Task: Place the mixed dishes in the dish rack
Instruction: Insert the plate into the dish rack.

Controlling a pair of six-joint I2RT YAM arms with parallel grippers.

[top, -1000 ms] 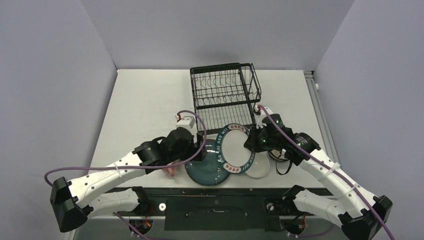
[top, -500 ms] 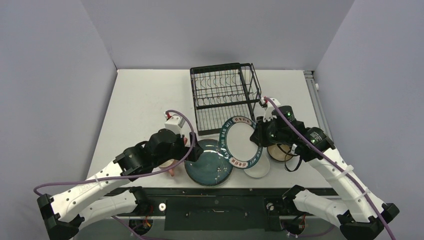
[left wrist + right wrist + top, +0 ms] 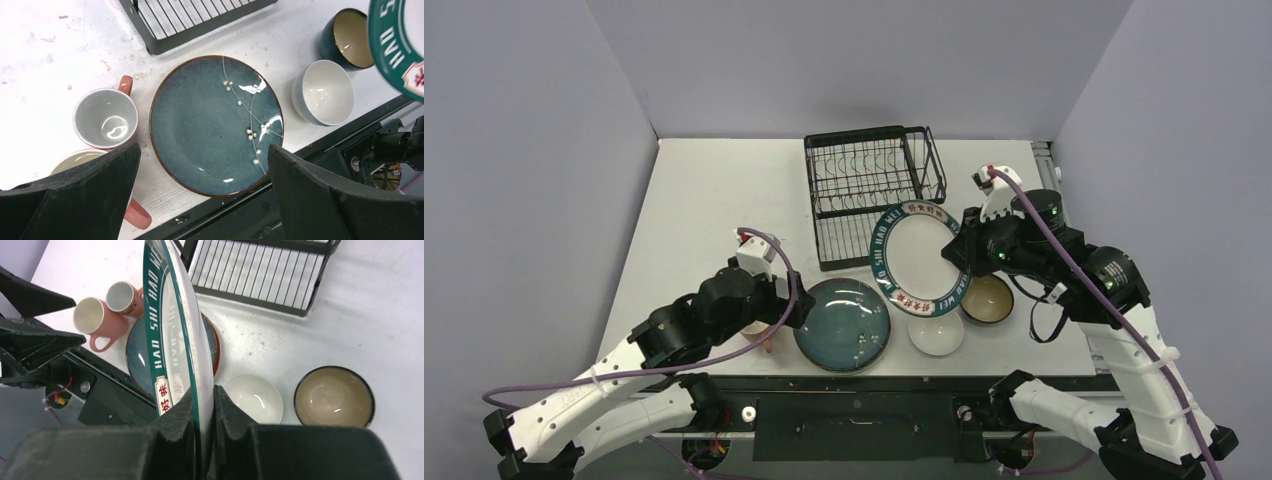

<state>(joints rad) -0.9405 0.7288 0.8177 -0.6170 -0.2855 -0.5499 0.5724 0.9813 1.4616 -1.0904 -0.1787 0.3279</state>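
My right gripper [image 3: 961,255] is shut on the rim of the green-rimmed lettered white plate [image 3: 917,260], holding it on edge above the table, just in front of the black wire dish rack [image 3: 874,185]. The right wrist view has the plate [image 3: 170,315] clamped between the right gripper's [image 3: 204,395] fingers. My left gripper [image 3: 204,150] hangs wide open above the teal plate [image 3: 216,125], holding nothing. The teal plate [image 3: 216,347] has a brown rim. Two pink mugs [image 3: 105,117] [image 3: 75,160] stand left of it. A white bowl [image 3: 936,333] and a dark bowl [image 3: 987,298] sit to the right.
The rack's flat lower tray [image 3: 158,47] lies just beyond the teal plate. The table's near edge and the black base rail [image 3: 854,405] run right below the dishes. Grey walls close in on the table's left, right and back.
The right gripper has raised the lettered plate up and to the right, off the pile, toward the rack. The left gripper has opened fully and drawn back to the left.
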